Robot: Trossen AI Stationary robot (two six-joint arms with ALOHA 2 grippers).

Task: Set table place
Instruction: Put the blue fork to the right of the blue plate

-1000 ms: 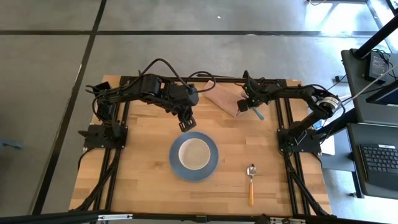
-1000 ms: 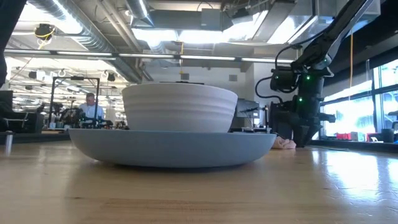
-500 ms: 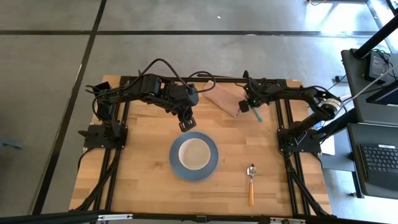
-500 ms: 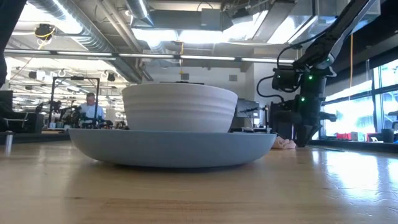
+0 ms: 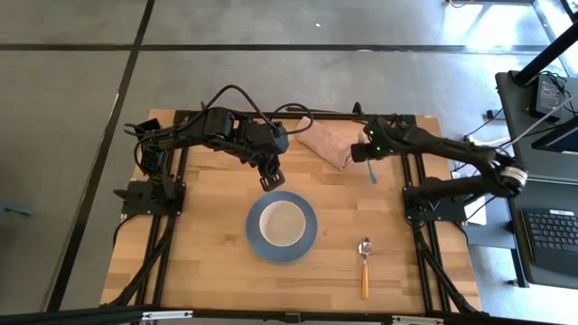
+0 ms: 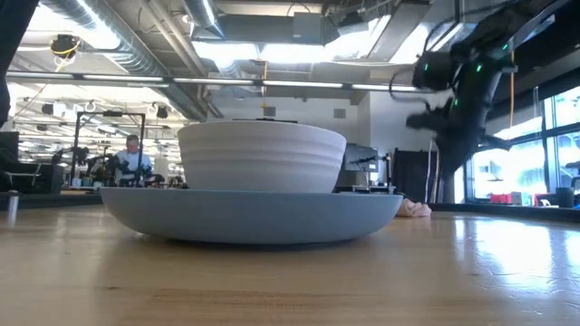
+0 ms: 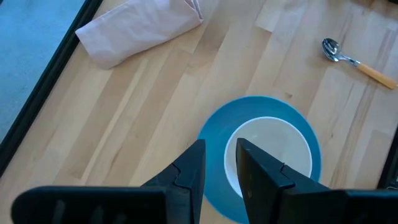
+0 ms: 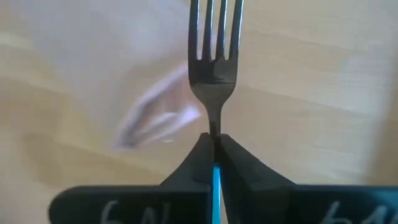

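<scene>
The round grey-blue plate (image 5: pixel 257 236) lies on the table (image 5: pixel 208 244) near its middle, with the white bowl (image 5: pixel 283 223) standing in it. The orange-handled spoon (image 5: pixel 364 268) lies flat to the plate's right. My right gripper (image 5: pixel 366 153) is at the far right, beside a folded pinkish napkin (image 5: pixel 325 143). It is shut on the teal-handled fork (image 8: pixel 214 74). My left gripper (image 5: pixel 268 181) hovers over the plate's far edge, empty, its fingers (image 7: pixel 193 174) a narrow gap apart. My right gripper pinches the fork between its two fingers where the metal neck (image 8: pixel 214 127) meets the teal handle (image 8: pixel 216 177). The fork lies across the fingers, about level: its tines stick out on the far side, and the handle (image 5: pixel 372 171) on the near side. The fork is clear of the table.
The napkin lies at the far edge between the two grippers. Bare wood shows left of the plate (image 5: pixel 208 226) and between the plate and the spoon. The black frame (image 5: pixel 415 226) runs along both sides. In the low view a person (image 6: pixel 133 156) sits far behind the table.
My right gripper has risen from the table beside the napkin and shifted a little toward the right edge, and its arm has stretched out. It has carried the fork up clear of the table.
</scene>
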